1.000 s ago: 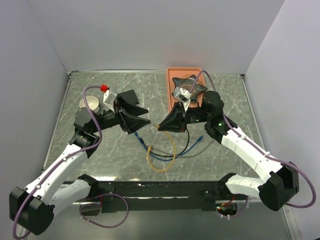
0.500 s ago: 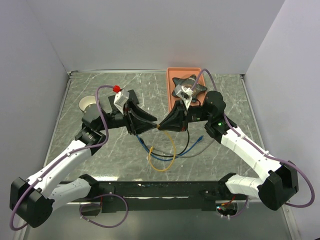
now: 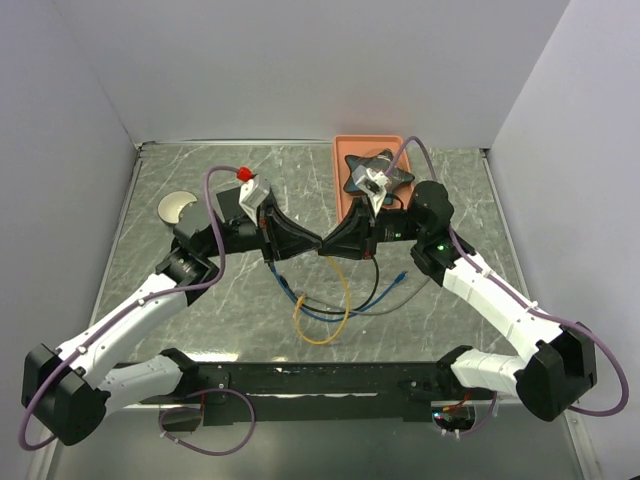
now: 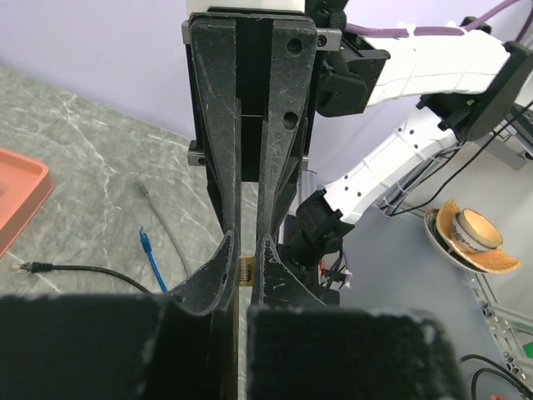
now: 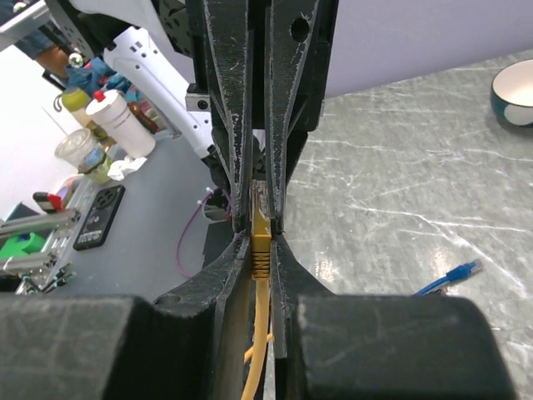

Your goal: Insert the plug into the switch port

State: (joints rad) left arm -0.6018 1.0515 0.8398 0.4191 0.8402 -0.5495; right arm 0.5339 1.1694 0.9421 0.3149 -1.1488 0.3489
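Right pincer [image 5: 261, 242] gripping the plug [image 5: 260, 204], left pincer [image 4: 247, 250] clamped on its tip, meeting midway between the bench's [image 3: 230, 310] side edges.

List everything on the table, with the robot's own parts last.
grey marbled table: one, grey, beneath everything.
orange plastic tray: one, orange, far edge.
dark star-shaped object: one, black, in tray.
white round bowl: one, white, far left.
flat black rectangular box: one, black, right of bowl, partly hidden.
yellow cable: one, yellow, looped mid-table.
clear plug on yellow cable: one, between both pincers.
blue cable: at least one, blue, by loop.
thin black cable: one, black, right of loop.
left pincer: black, shut on plug.
right pincer: black, shut on plug.
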